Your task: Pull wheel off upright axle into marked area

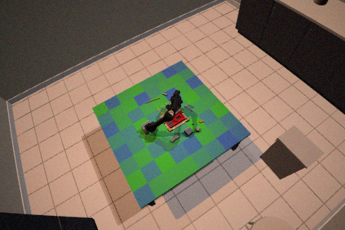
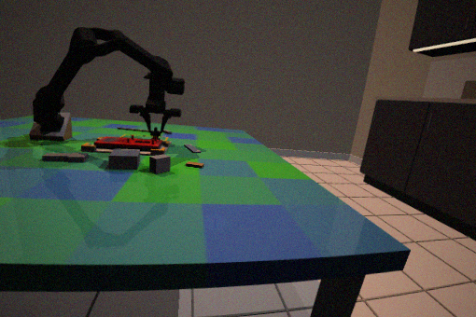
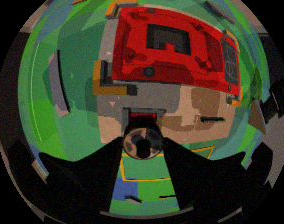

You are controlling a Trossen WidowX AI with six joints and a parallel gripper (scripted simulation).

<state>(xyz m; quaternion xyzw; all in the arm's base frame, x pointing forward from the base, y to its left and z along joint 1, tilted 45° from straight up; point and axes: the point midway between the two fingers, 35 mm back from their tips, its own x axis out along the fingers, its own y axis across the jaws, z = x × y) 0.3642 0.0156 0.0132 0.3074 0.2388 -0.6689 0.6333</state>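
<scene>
The wheel (image 3: 133, 149) (image 2: 156, 135) is small and round, with a dark rim and pale openings around a black centre. It sits low at the end of the red assembly; the axle under it is mostly hidden. My gripper (image 3: 142, 140) (image 2: 157, 133) points straight down and is shut on the wheel, one fingertip against each side of its rim. The marked area is a yellow outline (image 3: 143, 180) on the table, just beyond the wheel in the wrist view and partly hidden by the fingers. In the top view the arm covers the wheel.
A red housing (image 3: 135, 67) (image 1: 178, 120) lies on a pale board (image 3: 110, 122) with orange and dark corner brackets. Grey blocks (image 2: 124, 159) (image 2: 160, 164) and an orange piece (image 2: 195, 165) lie nearby. A grey bar (image 3: 57, 85) lies beside the board. A thin rod (image 1: 153, 100) lies past the marked area.
</scene>
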